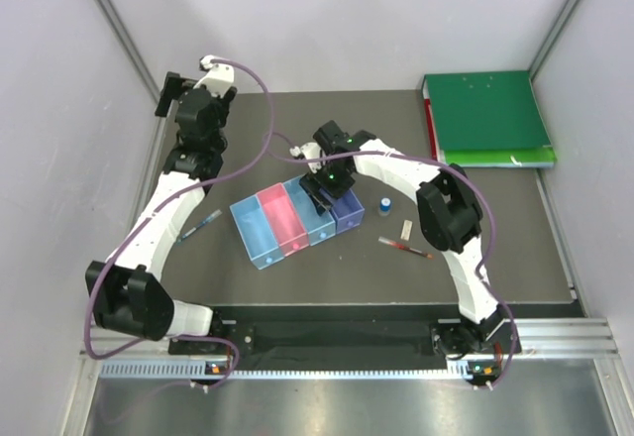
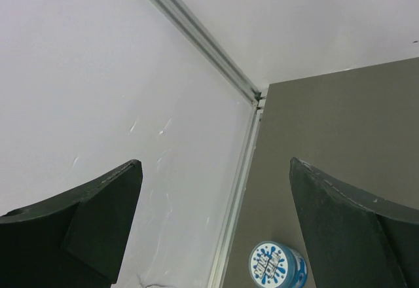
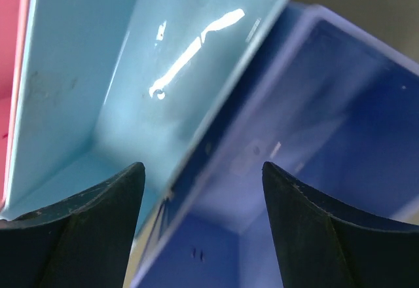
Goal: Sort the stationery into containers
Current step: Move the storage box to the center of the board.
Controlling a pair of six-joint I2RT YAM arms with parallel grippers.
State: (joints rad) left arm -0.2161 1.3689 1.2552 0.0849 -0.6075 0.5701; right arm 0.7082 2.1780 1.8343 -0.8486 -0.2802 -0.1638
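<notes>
Seen from above, a large green binder [image 1: 487,119] is lying at the far right corner of the dark grey tabletop [image 1: 495,258]. Four rectangular translucent plastic trays are sitting side by side mid-table: blue tray [image 1: 253,230], pink tray [image 1: 280,220], light blue tray [image 1: 315,222], purple tray [image 1: 350,208]. The right gripper [image 1: 319,190] is hanging over the last two, covering part of them. Toward the right edge a small blue-capped bottle [image 1: 384,204], a small white eraser [image 1: 406,229] and a slim red pen [image 1: 404,248] are lying loose. A slim blue pen [image 1: 201,226] is lying near the left edge, beside the left arm. The left gripper [image 1: 168,95] is reaching into the far left corner.

Through the left wrist camera, its fingers are gaping wide around nothing. A round blue-and-white object [image 2: 278,266] is sitting just beside the metal rail [image 2: 239,170] that runs along the left edge against the pale wall [image 2: 98,72].

Through the right wrist camera, the fingers are spread wide over the shared wall between the light blue and purple trays.
</notes>
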